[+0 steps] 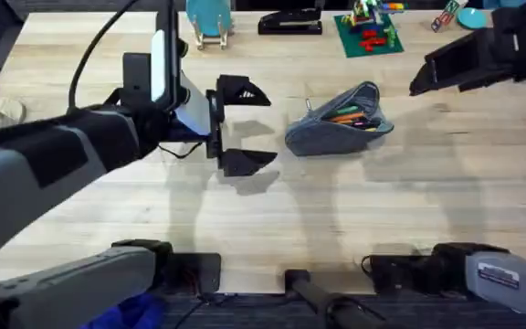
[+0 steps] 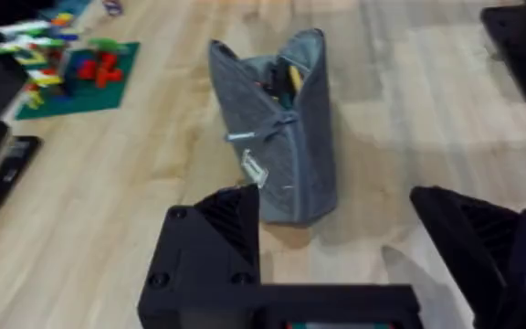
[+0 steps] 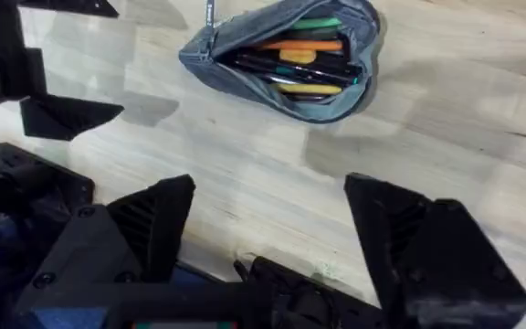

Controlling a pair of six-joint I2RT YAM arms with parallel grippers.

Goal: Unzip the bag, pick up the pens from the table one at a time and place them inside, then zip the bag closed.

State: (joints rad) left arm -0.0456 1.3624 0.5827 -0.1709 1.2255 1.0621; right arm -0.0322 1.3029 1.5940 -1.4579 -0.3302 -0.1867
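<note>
Bag point(image 1: 341, 119) lying on table point(image 1: 272, 206), right of centre in the overhead view, zipper open, mouth gaping. Pens point(image 3: 301, 66) visible inside: orange, green, yellow and dark barrels bundled along the opening.

Left gripper point(image 1: 245, 128) hovering just beside the bag's narrow closed end, fingers spread wide, clamped on nothing. Right gripper point(image 1: 446, 68) at upper right of the overhead view, well apart from the bag, fingers likewise apart and empty.

Handling, as judged: soft fabric shell, light, collapsing readily under side pressure; contents loose and free to shift or roll out if tipped. Zipper pull point(image 2: 241, 137) small and thin, hanging near the closed end, likely to slip from broad fingers.

Recommended hold: pinch one end of the fabric to anchor, grip the pull tab squarely, draw along the zipper line. Avoid squeezing the mid-body.
</note>
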